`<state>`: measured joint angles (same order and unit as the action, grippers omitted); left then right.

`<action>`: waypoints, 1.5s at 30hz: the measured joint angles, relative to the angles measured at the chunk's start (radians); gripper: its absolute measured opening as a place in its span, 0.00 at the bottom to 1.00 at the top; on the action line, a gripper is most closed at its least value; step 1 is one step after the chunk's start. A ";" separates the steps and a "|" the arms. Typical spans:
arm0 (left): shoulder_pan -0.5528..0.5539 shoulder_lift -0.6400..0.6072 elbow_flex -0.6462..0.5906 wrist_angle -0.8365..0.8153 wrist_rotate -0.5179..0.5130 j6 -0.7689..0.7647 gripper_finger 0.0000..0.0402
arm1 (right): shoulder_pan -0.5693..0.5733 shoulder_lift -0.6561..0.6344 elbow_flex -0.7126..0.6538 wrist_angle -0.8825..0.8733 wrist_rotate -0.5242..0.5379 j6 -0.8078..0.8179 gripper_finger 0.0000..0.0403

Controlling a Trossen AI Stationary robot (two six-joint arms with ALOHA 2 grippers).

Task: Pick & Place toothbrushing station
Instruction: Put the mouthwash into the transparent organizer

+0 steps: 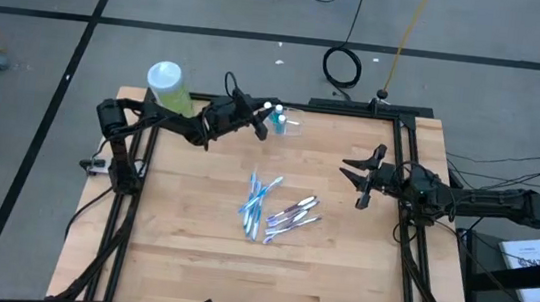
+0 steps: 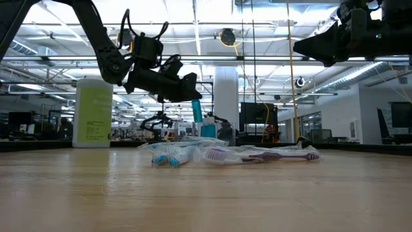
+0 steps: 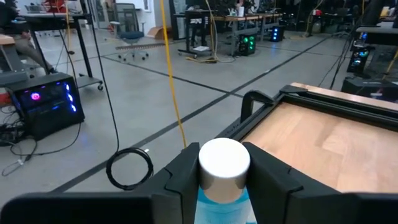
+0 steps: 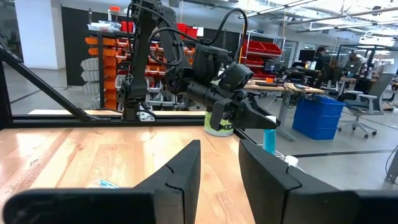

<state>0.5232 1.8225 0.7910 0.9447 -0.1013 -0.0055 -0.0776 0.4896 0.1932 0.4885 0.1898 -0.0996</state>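
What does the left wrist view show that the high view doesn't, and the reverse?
Left wrist only: the tube's white cap close up, pinched between the left gripper's fingers.
High only: the toothbrush pile mid-table, the light-green bottle, the clear cup, and the right gripper open and empty at the right edge.
Both: the left gripper shut on the blue tube, and the table.

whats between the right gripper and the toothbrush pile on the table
Nothing: in the high view, only bare wood lies between the right gripper and the toothbrushes.
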 joint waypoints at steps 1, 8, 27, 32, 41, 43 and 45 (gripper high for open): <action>0.000 0.000 0.000 0.000 0.000 0.000 0.28 | 0.000 0.000 0.000 0.000 0.000 0.000 0.25; 0.000 0.000 0.000 0.001 -0.001 0.000 0.27 | 0.000 0.000 0.000 0.000 0.000 0.001 0.25; 0.001 0.000 0.121 -0.236 -0.016 -0.001 0.28 | 0.000 0.000 0.000 -0.003 -0.003 0.006 0.25; 0.001 0.002 0.121 -0.243 -0.008 0.000 0.25 | 0.000 0.000 0.000 -0.007 -0.003 0.002 0.25; -0.002 0.098 0.120 -0.194 -0.004 -0.031 0.29 | 0.000 0.000 0.000 -0.007 -0.003 0.004 0.25; -0.002 0.120 0.120 -0.172 -0.004 -0.032 0.27 | 0.000 0.000 0.000 -0.007 -0.002 0.005 0.25; -0.002 0.144 0.120 -0.154 -0.003 -0.035 0.26 | 0.000 0.000 0.000 -0.007 -0.002 0.005 0.25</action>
<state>0.5213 1.9669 0.9108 0.7906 -0.1047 -0.0405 -0.0776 0.4892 0.1932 0.4812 0.1881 -0.0950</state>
